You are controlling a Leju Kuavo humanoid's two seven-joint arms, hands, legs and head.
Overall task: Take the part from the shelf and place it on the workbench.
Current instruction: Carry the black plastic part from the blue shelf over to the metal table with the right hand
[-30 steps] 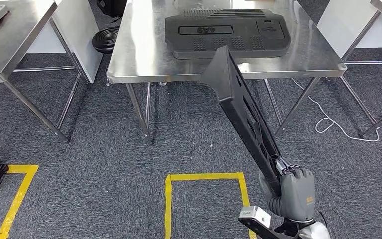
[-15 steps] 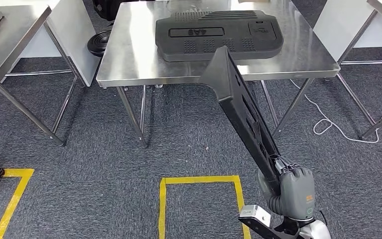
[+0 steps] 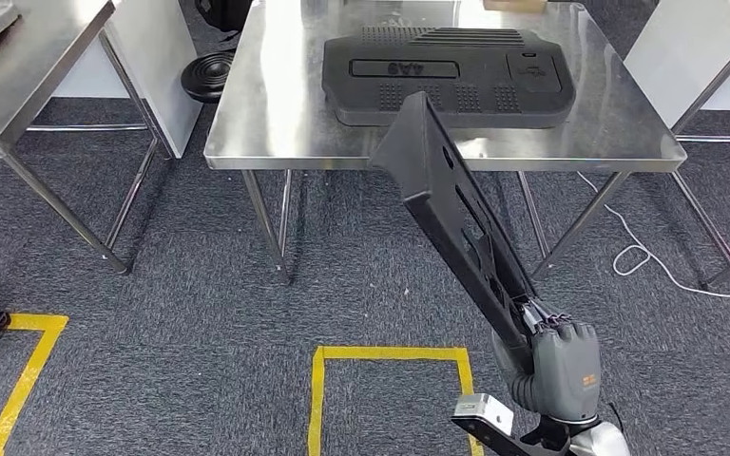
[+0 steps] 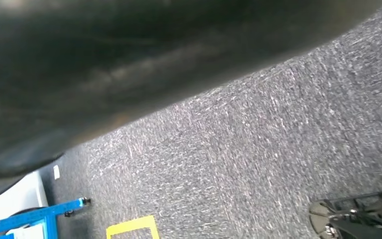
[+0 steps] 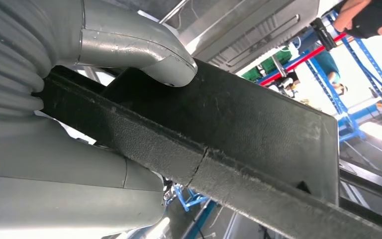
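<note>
Short of the workbench (image 3: pixel 266 123): one long black part (image 3: pixel 456 218), clenched at its near end in my right hand (image 3: pixel 556 366), far end just over the front edge. Fetched; placing remains. Left hand: state cannot be told.

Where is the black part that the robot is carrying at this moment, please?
In the head view, the long black part is held in the right hand at lower right, slanting up so its far end overlaps the steel workbench's front edge.
</note>
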